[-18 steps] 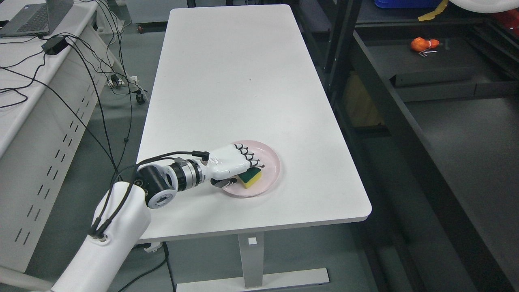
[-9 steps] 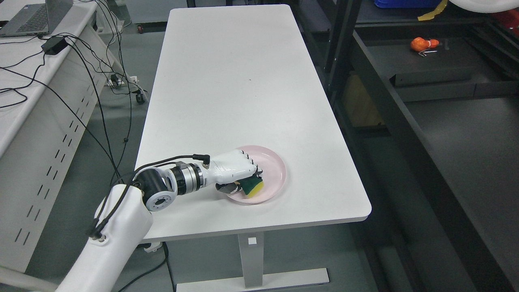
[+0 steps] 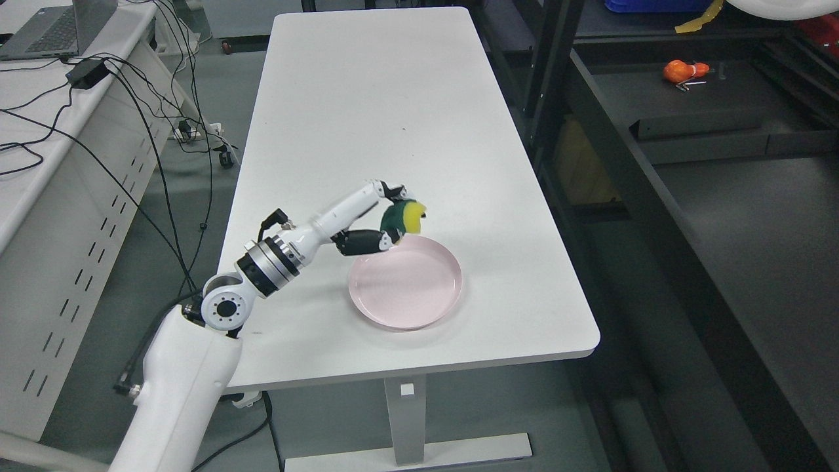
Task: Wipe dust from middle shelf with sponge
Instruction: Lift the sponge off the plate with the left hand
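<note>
My left hand [image 3: 391, 216] is raised above the white table [image 3: 380, 118], its fingers shut on a yellow and green sponge [image 3: 405, 217]. The sponge hangs in the air just over the far left rim of the pink plate [image 3: 406, 288], which lies near the table's front edge with nothing on it. The dark metal shelf unit [image 3: 688, 124] stands to the right of the table, with its flat dark shelf boards in view. My right arm does not show.
An orange object [image 3: 682, 69] lies on the dark shelf at the upper right. A side desk [image 3: 39, 98] with a laptop [image 3: 52, 29] and black cables [image 3: 157, 131] stands at the left. A black shelf post [image 3: 547, 72] rises right beside the table's right edge.
My left hand closed on the sponge in the plate, then lifted it up and away from me. The plate slid slightly to the right and now holds nothing.
</note>
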`<state>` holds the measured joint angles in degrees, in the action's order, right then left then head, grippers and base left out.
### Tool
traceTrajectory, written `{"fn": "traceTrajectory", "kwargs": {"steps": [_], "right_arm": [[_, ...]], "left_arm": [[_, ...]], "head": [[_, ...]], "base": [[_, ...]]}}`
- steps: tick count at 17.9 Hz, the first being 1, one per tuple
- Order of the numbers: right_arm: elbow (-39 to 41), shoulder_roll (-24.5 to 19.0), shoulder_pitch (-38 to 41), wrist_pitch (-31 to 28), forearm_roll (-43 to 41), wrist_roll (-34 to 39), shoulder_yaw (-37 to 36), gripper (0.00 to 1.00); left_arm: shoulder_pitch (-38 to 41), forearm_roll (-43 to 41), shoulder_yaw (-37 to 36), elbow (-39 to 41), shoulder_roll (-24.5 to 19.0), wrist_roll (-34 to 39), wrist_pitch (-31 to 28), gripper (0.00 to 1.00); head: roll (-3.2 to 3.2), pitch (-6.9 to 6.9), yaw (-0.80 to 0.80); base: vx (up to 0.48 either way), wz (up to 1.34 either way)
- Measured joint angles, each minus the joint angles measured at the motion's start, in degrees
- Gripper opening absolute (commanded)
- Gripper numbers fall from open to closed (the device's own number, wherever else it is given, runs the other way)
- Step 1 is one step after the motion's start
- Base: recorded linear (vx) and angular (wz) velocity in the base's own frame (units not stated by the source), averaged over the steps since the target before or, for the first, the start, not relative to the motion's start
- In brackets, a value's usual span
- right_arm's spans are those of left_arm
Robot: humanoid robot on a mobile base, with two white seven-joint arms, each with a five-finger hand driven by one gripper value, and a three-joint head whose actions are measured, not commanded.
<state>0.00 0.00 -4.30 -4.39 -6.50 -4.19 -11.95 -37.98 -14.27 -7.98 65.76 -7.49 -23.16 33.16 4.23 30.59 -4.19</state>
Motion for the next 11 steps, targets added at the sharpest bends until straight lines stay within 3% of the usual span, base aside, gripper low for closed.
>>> {"fn": "traceTrajectory", "kwargs": {"steps": [4,11], "right_arm": [[0.0,0.0,0.0,0.0,0.0,0.0,0.0,1.00],[0.0,0.0,0.0,0.0,0.0,0.0,0.0,1.00]], "left_arm": [[3.2,10.9,8.3,0.1,2.6,9.3,-6.8,0.02],[8.4,20.2,16.3,1.4,5.2,18.8,-8.4,0.02]], "head": [[0.00,0.00,0.00],[0.00,0.00,0.00]], "base": [[0.000,0.00],[0.000,0.00]]}}
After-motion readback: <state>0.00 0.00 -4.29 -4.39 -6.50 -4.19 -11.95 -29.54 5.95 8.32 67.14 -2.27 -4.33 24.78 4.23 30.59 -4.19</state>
